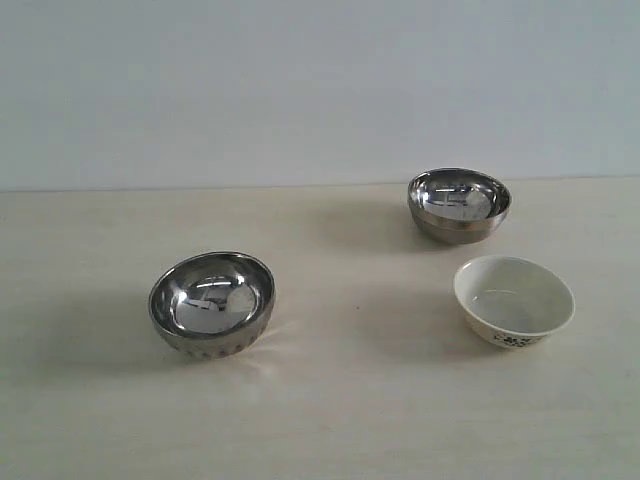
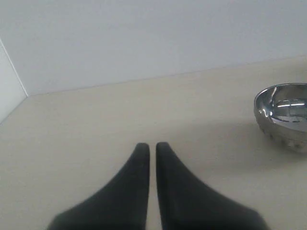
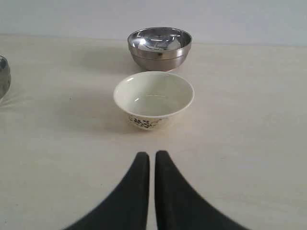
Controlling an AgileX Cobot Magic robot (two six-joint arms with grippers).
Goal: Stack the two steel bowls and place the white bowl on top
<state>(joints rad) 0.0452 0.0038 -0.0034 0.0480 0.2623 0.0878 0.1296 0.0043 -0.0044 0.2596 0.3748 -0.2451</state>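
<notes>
Three bowls stand apart and unstacked on the pale desk (image 1: 350,420): the ribbed steel bowl (image 1: 212,302) alone on the left, the smooth steel bowl (image 1: 459,204) farther back on the right, and the white bowl (image 1: 514,300) near it, toward the front, all upright. My left fingers (image 2: 147,149) and my right fingers (image 3: 147,160) are pressed together, a thin slit between them, holding nothing; the right pair points at the white bowl
</notes>
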